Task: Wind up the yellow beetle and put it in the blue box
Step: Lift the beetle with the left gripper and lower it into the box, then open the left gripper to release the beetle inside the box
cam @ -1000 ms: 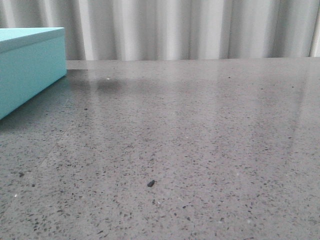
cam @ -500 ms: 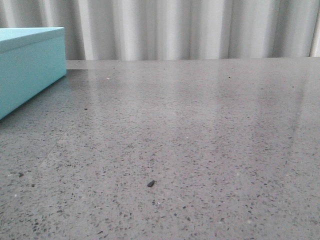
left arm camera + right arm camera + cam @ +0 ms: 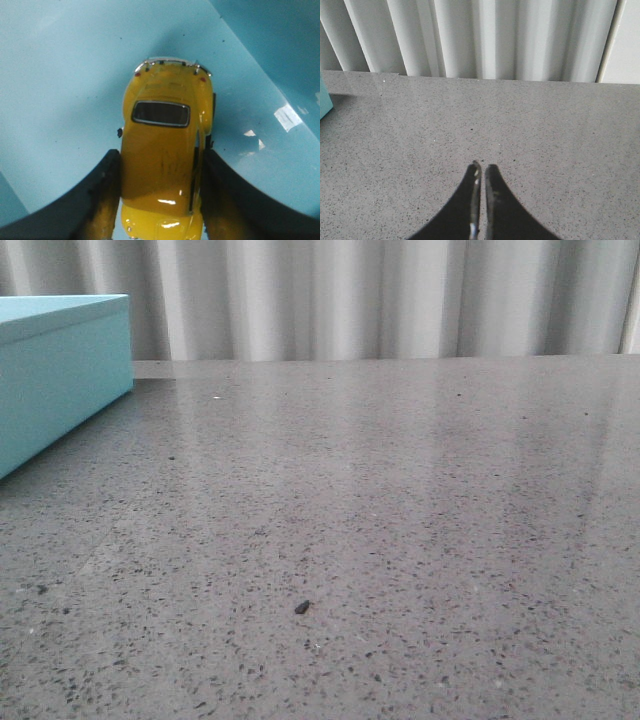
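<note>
Since a second ago, a faint dark shadow on the far counter (image 3: pixel 400 540) near the blue box (image 3: pixel 60 380) has faded from the front view, and nothing else there has shifted. The left gripper (image 3: pixel 160 200) clamps the yellow beetle (image 3: pixel 162 150) by its flanks at center-bottom of the wrist view, tail toward the top, over a blue surface, probably the box; released while tilted or wound, it could roll or tip. The right gripper (image 3: pixel 481 200) is closed on nothing above the counter.
</note>
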